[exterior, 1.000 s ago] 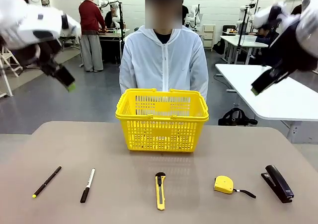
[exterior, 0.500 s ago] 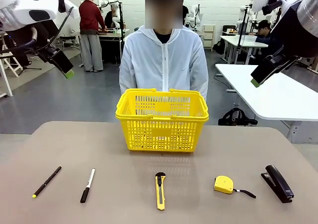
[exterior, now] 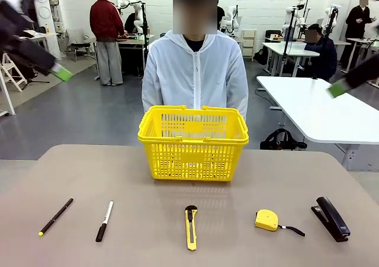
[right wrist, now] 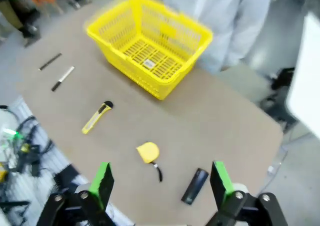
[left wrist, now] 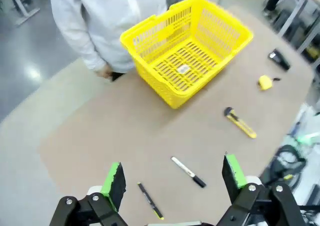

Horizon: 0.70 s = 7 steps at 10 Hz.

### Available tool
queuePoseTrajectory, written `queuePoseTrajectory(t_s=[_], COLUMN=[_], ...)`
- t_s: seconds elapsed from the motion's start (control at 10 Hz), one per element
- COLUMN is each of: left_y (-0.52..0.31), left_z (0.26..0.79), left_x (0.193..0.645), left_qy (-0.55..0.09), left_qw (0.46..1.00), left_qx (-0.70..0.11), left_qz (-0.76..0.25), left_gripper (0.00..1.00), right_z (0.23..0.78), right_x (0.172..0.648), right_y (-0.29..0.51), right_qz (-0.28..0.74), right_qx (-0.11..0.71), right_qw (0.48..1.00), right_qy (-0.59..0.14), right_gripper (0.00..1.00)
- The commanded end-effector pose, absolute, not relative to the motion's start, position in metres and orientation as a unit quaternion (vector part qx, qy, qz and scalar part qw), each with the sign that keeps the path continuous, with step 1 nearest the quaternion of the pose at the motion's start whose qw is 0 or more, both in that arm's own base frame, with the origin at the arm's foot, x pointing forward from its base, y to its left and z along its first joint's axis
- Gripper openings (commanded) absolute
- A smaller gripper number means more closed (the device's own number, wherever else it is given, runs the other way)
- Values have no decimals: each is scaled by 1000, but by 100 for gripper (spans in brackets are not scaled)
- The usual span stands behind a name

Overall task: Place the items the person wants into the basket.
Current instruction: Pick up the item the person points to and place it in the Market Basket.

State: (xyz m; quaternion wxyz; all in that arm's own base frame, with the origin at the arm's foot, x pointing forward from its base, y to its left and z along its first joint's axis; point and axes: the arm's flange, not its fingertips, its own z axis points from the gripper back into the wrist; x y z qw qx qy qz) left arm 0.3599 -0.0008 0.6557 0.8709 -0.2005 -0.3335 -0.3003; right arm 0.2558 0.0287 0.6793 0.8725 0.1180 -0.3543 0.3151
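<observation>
Hovering high to the left of the basket (exterior: 193,157), my left pincer (left wrist: 172,163) stands wide, gripping nothing. On the desk (exterior: 148,184), the marker (exterior: 104,221) lies in front of the basket and to its left, and the utility knife (exterior: 190,227) lies straight before its middle. The person (exterior: 195,77) stands just behind the basket. High to its right, my right pincer (right wrist: 161,176) hangs wide too.

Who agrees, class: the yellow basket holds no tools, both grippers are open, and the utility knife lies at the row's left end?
Not quite. The front view shows the utility knife in the middle of the row, before the basket; the black pen lies at the left end. The basket holds no tools, and the left gripper and right gripper are open.
</observation>
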Motion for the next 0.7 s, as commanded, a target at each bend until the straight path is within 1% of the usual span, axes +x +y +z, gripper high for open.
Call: queuePoseTrajectory(t_s=[0.0,0.2,0.4,0.6], left_y=[64,102,116,116], left_z=[666,675,674,672], left_x=[336,313,300,301], left_qy=[-331,-342,-341,-320], left_qw=[877,883,890,900], left_qx=[-242,-236,-227,-217], left_qz=[-250,-219,-200,-201], left_gripper=[100,100,100,100], right_z=[684,687,688,684], right_x=[230,221,222,229], right_y=[-34,-68,-92,-100], right_qz=[273,249,224,216], right_qx=[180,200,209,228], right_qw=[876,880,890,890], right_qy=[-353,-352,-339,-332], right_gripper=[100,100,100,100])
